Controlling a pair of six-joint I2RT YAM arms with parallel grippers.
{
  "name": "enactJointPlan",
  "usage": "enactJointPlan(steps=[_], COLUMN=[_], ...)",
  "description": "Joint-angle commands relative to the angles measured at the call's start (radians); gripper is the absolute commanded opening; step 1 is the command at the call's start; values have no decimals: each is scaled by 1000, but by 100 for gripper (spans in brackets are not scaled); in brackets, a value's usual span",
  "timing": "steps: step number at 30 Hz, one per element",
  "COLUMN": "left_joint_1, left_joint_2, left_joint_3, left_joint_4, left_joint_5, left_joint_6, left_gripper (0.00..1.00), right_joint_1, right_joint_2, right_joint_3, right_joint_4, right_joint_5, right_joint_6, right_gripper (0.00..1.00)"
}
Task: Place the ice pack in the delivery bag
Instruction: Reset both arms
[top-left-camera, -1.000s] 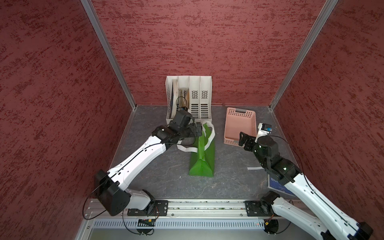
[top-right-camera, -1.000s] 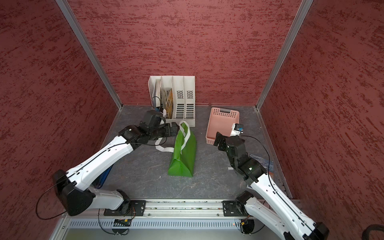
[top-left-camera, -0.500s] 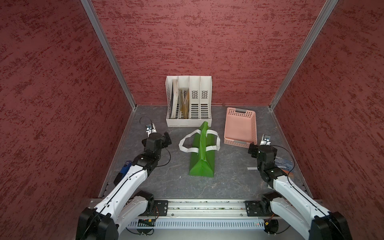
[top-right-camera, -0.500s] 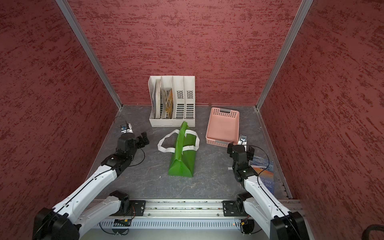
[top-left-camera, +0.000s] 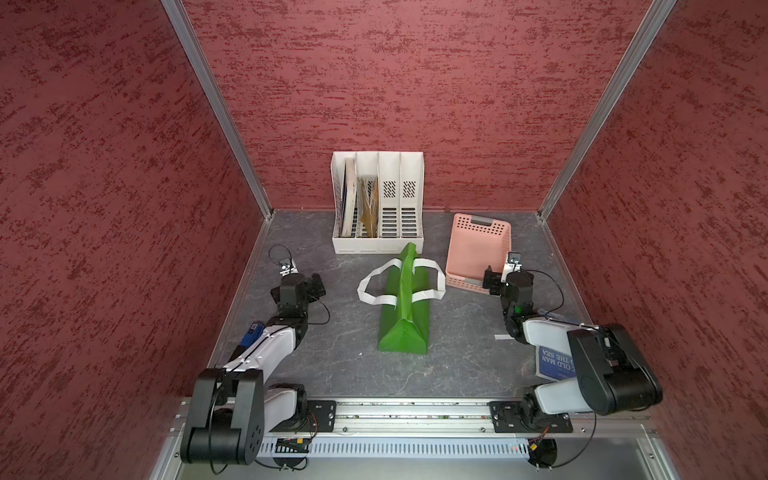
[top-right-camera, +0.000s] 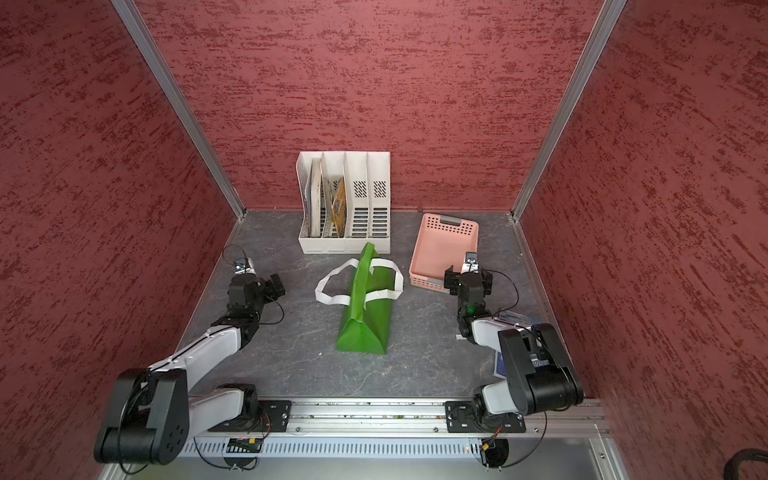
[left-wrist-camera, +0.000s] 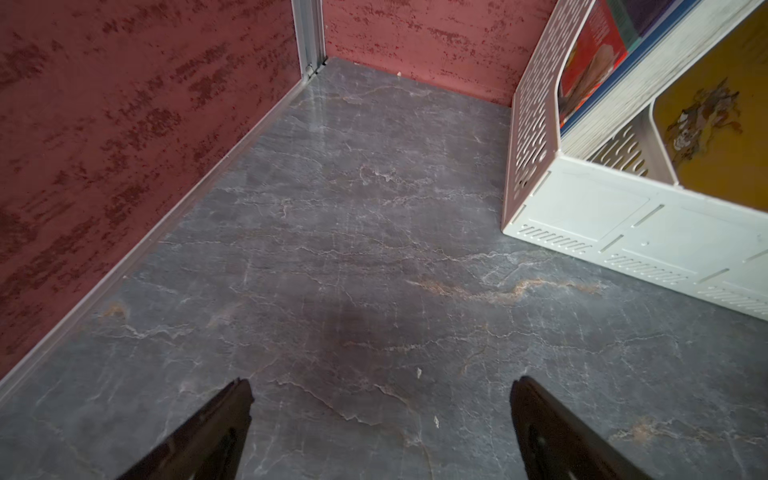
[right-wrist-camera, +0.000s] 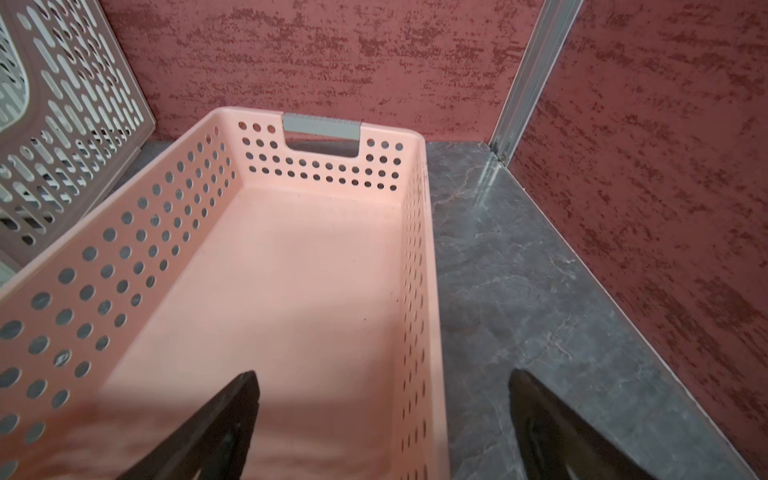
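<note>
Green bag (top-left-camera: 405, 307) lay closed on the table (top-left-camera: 332, 357), between my left gripper (top-left-camera: 316, 286) and right gripper (top-left-camera: 490, 279), both spread wide, holding nothing.
Behind it the white rack (top-left-camera: 378, 245) held books (top-left-camera: 349, 195) in two slots; the pink basket (right-wrist-camera: 419, 249) below my right gripper showed bare floor; the bag's white handles (top-left-camera: 368, 286) flopped sideways.

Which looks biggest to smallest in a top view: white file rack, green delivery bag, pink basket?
1. White file rack: clearly largest, though it stands farthest back.
2. Pink basket and green delivery bag: about alike. The bag is longer and the basket wider, so not ranked.
</note>
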Motion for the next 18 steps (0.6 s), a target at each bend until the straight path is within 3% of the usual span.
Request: enactJointPlan(steps=[1, 8, 12, 18], left_joint_1=[29, 97, 64, 37], left_joint_2=[62, 243, 309, 306], left_joint_3=[-22, 68, -11, -10], left_joint_4=[304, 375, 574, 564], left_joint_5=[104, 345, 326, 240], left_joint_6=[62, 118, 155, 159], left_gripper=[100, 100, 100, 100], right_joint_1=[-66, -94, -95, -93], right_joint_2=[47, 76, 75, 74], right_joint_3=[-18, -29, -30, -30], right_joint_4=[130, 171, 173, 174], right_joint_5=[-166, -253, -249, -248], right_joint_6=[8, 8, 5, 4], right_gripper=[98, 99, 99, 99])
